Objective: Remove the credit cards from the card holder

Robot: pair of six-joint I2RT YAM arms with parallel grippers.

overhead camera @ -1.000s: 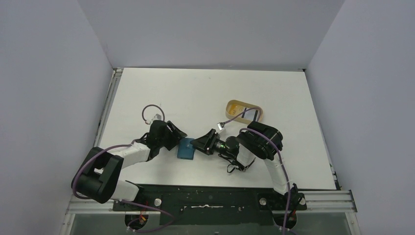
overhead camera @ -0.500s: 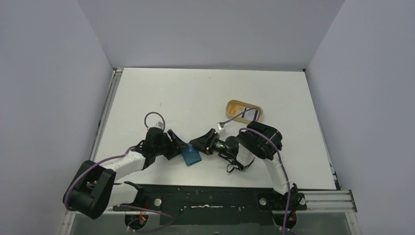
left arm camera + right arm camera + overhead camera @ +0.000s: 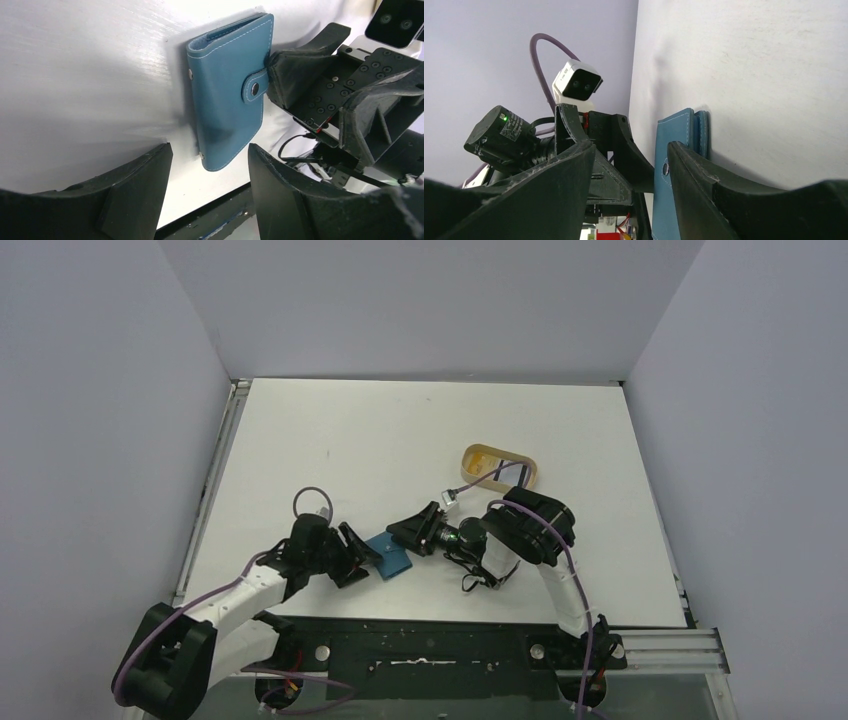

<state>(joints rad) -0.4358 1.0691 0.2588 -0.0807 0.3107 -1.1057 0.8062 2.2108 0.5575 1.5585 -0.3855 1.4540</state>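
One teal-blue leather folding card holder lies flat on the white table between my two grippers. From above, my left gripper and right gripper flank it, and one tan oval tray sits well behind the right one.

Through my left wrist, the holder lies just ahead of my parted, empty jaws, its long axis running away from me. Its single snap tab is fastened, facing my right gripper, one fingertip of which touches that edge.

Through my right wrist, my jaws stand apart, gripping nothing, the holder just ahead. No credit cards show, so I judge the snap needs undoing first.
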